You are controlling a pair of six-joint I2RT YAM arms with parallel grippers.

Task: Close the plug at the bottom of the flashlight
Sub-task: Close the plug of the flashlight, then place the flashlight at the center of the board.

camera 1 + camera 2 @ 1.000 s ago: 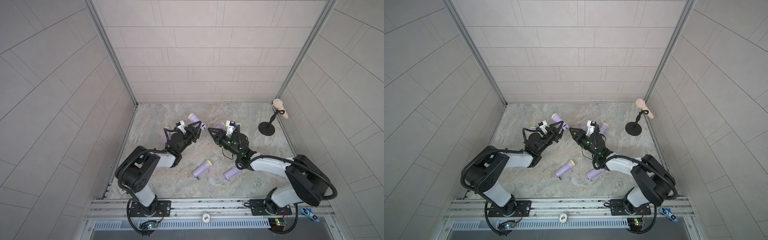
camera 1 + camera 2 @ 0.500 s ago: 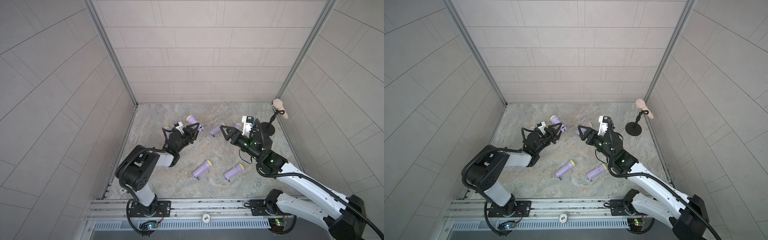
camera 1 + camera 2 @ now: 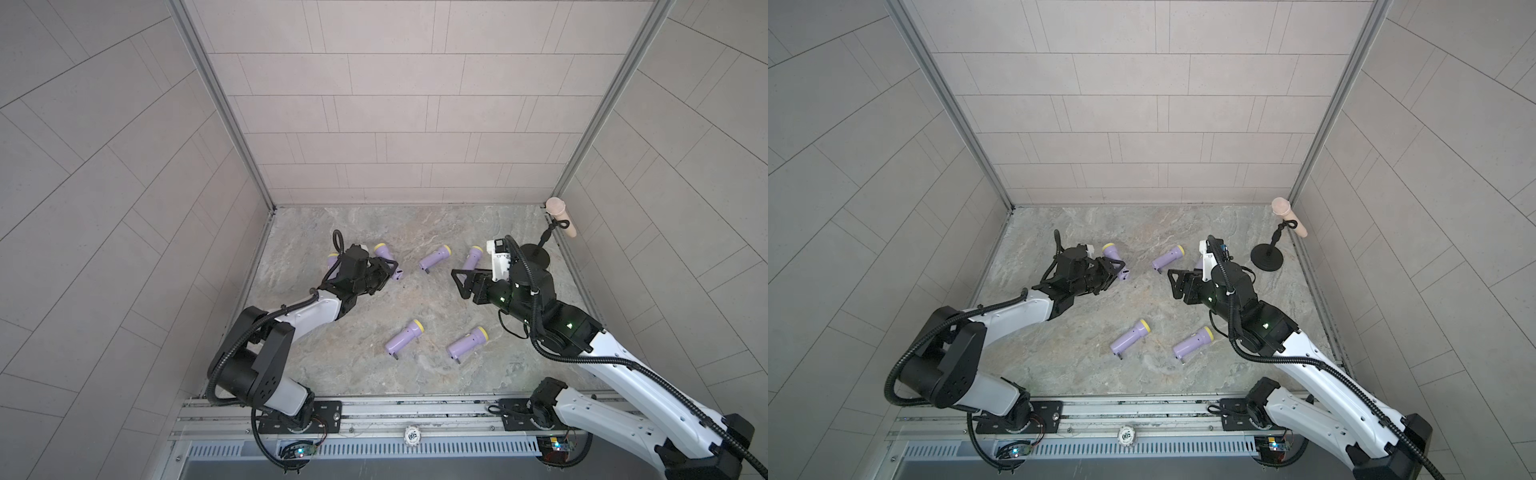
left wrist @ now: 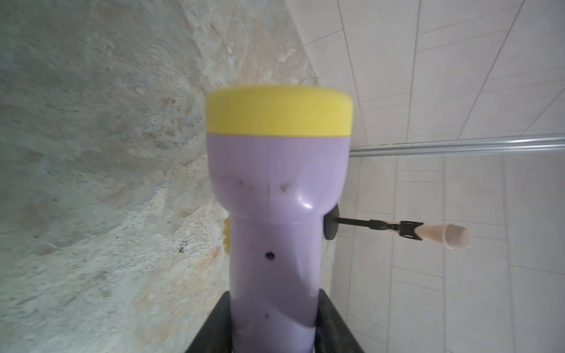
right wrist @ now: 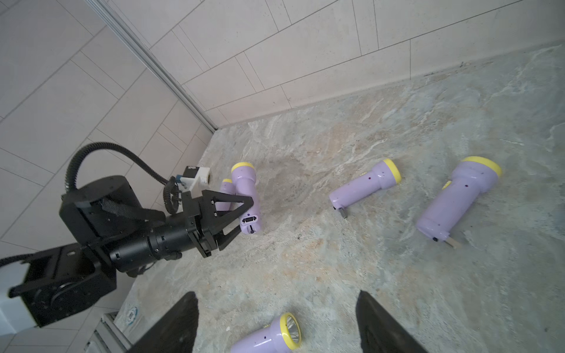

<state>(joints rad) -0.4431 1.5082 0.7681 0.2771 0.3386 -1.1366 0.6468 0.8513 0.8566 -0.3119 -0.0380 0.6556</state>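
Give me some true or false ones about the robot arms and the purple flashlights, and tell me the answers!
1. The left gripper is holding a purple flashlight. True.
2. The right gripper is holding a flashlight too. False: it is open and empty.
3. The held flashlight has a red head. False: its head is yellow.
4. A microphone sits on a black stand near the back corner. True.
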